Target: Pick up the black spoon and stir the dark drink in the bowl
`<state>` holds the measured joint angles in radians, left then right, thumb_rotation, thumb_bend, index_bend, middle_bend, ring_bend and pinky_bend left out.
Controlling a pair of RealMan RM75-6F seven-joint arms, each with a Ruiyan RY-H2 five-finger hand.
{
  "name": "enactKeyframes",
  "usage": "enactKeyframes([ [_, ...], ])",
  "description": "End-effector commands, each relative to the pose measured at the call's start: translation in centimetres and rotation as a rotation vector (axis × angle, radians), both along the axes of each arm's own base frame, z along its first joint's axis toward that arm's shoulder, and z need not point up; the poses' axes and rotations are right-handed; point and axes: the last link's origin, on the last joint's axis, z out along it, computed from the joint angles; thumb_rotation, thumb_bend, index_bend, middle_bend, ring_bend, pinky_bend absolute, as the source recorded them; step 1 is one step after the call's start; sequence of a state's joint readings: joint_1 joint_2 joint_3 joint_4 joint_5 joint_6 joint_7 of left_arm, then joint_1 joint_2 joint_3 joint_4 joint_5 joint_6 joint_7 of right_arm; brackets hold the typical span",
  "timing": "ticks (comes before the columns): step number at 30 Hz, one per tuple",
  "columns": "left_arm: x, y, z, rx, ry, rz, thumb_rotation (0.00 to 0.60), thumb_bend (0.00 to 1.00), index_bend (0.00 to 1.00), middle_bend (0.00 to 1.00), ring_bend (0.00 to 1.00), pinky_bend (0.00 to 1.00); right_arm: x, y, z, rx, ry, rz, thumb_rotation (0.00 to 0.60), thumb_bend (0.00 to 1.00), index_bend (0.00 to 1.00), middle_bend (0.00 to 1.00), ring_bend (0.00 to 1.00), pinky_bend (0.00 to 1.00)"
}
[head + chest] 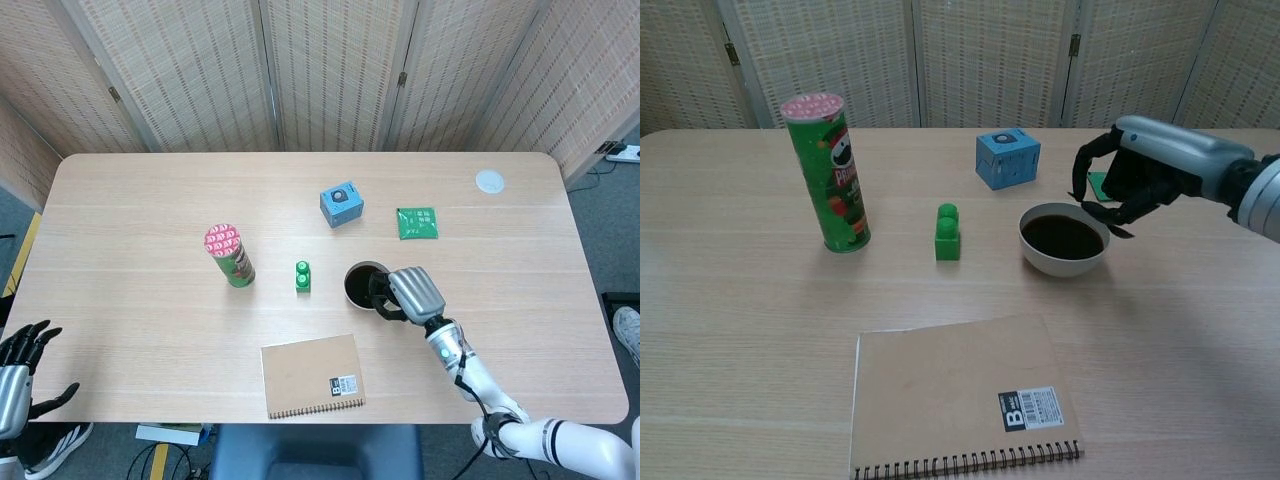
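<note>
Light wood table [150, 330] with rounded corners, woven reed screens [200, 70] behind it (folding panels, hinged), grey floor [600, 215], power strip [625, 153] at right.

Pale wood, glossy plastic, brown card and a dark shining drink.

The light wood-grain table [740, 330] looks smooth and matt, backed by woven reed-like screen panels [840, 60]. The small pale round bowl [1065, 262] seems glazed ceramic, though it could be plastic, and its dark drink [1062, 236] has a flat, glossy surface. The right hand [1130, 185] has a smooth silver-grey shell, seemingly metal, over matt black fingers [1085, 170]. The tall green crisp tube [835, 175] wears a shiny printed wrap. The green stacked toy brick [948, 233] is glossy plastic. The brown spiral notebook [960, 395] has a matt card cover with wire binding. The blue cube box [1007, 157] looks printed cardboard.
</note>
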<state>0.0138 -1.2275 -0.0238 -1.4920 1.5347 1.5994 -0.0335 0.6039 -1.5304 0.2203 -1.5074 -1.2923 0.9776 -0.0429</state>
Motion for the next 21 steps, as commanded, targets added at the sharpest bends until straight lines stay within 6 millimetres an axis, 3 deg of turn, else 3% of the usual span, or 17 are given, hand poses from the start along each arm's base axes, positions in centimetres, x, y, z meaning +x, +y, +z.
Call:
enactKeyframes([
  [1, -0.1, -0.1, 0.1, 0.003, 0.003, 0.005, 0.6, 0.19, 0.22, 0.15, 0.12, 0.18, 1.2, -1.6, -1.5, 0.053, -0.08, -0.031, 0.6, 0.41, 0.66, 0.98, 1.0, 1.0],
  [10, -0.2, -0.3, 0.3, 0.004, 0.012, 0.021, 0.6, 0.19, 0.22, 0.15, 0.12, 0.18, 1.6, -3.6, -3.5, 0.118, -0.221, -0.091, 0.6, 0.41, 0.66, 0.98, 1.0, 1.0],
  [21, -0.2, -0.3, 0.3, 0.002, 0.019, 0.026, 0.6, 0.2, 0.22, 0.15, 0.12, 0.18, 1.7, -4.3, -4.5, 0.143, -0.319, -0.127, 0.6, 0.41, 0.67, 0.98, 1.0, 1.0],
])
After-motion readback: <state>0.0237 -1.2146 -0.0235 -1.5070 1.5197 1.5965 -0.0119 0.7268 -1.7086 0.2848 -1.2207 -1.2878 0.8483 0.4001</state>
